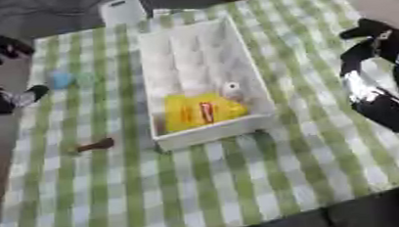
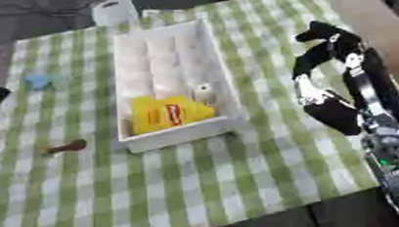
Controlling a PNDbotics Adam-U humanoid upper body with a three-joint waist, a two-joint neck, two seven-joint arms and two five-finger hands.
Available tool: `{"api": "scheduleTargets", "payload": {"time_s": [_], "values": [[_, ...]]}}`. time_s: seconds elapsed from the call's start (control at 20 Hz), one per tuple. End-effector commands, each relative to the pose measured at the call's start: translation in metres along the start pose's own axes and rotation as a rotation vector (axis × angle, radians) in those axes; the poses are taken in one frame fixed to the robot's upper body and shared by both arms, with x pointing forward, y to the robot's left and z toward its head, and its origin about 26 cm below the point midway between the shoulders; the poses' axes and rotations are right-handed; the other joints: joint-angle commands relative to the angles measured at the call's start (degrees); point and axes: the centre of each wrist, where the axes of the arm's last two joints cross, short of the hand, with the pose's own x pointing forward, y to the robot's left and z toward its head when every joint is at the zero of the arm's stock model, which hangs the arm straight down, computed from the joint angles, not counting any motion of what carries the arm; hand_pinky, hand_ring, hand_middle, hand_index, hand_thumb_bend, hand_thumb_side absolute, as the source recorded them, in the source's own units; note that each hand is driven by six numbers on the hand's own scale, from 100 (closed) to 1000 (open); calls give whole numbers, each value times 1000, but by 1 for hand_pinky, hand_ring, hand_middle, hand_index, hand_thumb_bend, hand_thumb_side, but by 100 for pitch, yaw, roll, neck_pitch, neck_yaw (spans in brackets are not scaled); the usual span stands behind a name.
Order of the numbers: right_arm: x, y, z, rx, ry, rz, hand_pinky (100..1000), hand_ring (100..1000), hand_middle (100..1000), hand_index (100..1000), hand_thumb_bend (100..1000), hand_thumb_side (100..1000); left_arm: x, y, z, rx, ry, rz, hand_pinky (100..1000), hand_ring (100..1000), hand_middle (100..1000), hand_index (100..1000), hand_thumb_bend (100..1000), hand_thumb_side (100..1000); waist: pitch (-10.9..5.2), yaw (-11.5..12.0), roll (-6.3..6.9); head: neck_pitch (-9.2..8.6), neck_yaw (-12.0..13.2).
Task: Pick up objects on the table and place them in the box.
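Note:
A white box [image 1: 208,134] stands in the middle of the green-checked table [image 1: 241,191]. A yellow bottle [image 1: 199,111] lies in its near end, with a small white round thing [image 1: 231,89] just beyond it. Left of the box, a small brown object [image 1: 96,146] lies on the cloth. A pale blue object [image 1: 61,79] sits farther back on the left. My right hand [image 2: 325,36] hovers black over the cloth to the right of the box, apart from it, and shows no object in it. My left hand [image 1: 9,98] shows as a dark blurred shape at the left table edge.
A white upright thing [image 1: 122,9] stands past the table's far edge, behind the box. The right table edge runs close behind my right arm [image 2: 357,112]. Bare checked cloth fills the foreground in front of the box.

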Motion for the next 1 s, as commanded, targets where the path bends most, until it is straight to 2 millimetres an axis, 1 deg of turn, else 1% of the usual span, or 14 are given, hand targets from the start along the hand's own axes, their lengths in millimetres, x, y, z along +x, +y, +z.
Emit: {"api": "scheduleTargets", "payload": {"time_s": [0.05,0.1,0.15,0.2,0.4,0.7,1.0], "values": [[5,-7,-4,0,-34,16,563,608,726,939,100,497,-6,10,1,-56,11,-35,808,853,834,899,448,492,-198,-5,64,-11,-34],[5,-7,-4,0,-35,16,562,608,726,939,100,496,-7,7,-2,-97,5,-25,804,850,827,897,438,531,-197,-8,63,-11,-41],[5,-7,-4,-1,-35,15,562,608,726,939,100,496,-8,5,-4,-132,-2,-12,804,849,825,895,439,533,-197,-9,62,-11,-48],[5,-7,-4,-1,-35,15,562,608,725,939,100,498,-8,4,-5,-161,-9,-1,800,845,816,891,439,555,-195,-11,62,-11,-54],[5,-7,-4,-1,-36,15,562,608,725,939,100,499,-6,0,-9,-221,-42,52,791,838,809,890,418,590,-185,-17,63,-11,-72],[5,-7,-4,-1,-36,15,562,608,725,939,100,498,2,0,-10,-246,-83,84,791,838,809,892,394,601,-186,-18,63,-11,-94],[5,-7,-5,-1,-35,15,563,609,725,939,100,499,12,-2,-9,-252,-76,5,796,840,802,887,429,569,-189,-20,69,-11,-108]]}}
